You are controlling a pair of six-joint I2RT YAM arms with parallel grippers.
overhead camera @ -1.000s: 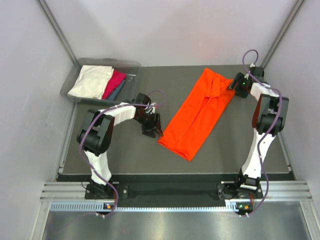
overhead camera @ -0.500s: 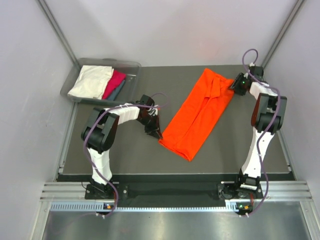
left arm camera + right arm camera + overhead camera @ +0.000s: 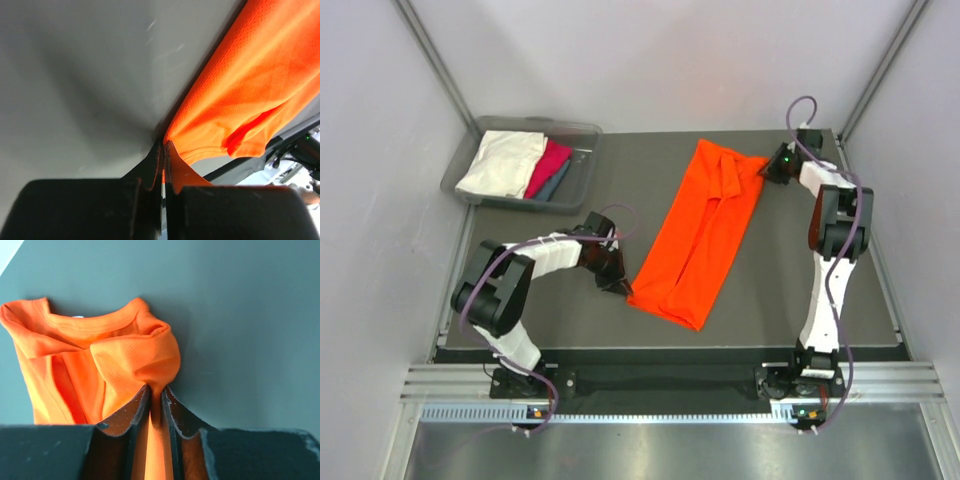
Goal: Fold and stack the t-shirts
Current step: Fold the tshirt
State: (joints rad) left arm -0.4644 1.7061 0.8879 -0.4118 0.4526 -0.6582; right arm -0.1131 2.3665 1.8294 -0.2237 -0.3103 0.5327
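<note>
The left tool point(image 3: 617, 288) was closed on the orange t-shirt point(image 3: 705, 235). Its jaws stood almost together, with a thin corner of the hem pinched between them. Seen from the left wrist, the cloth fanned out ahead of the tool's tip and to its right, lying low over the dark table point(image 3: 550, 320).

The right tool point(image 3: 767, 172) was clamped on the other end of the same shirt. From the right wrist, a bunched fold of orange fabric sat squeezed between its jaws, and the ribbed collar curved just ahead of the tip and to its left.

Between the two tools the shirt stretched as a long, narrow strip folded lengthwise, running slantwise across the table. The collar end was at the right tool and the hem end at the left tool.

Well apart from the left tool, beyond it at the far corner of the table, stood a grey bin point(image 3: 590, 172). Inside it lay a cream-white t-shirt point(image 3: 502, 162), a magenta-pink t-shirt point(image 3: 551, 163) just beside it, and a teal-grey t-shirt point(image 3: 556, 186) showing at the edge.
</note>
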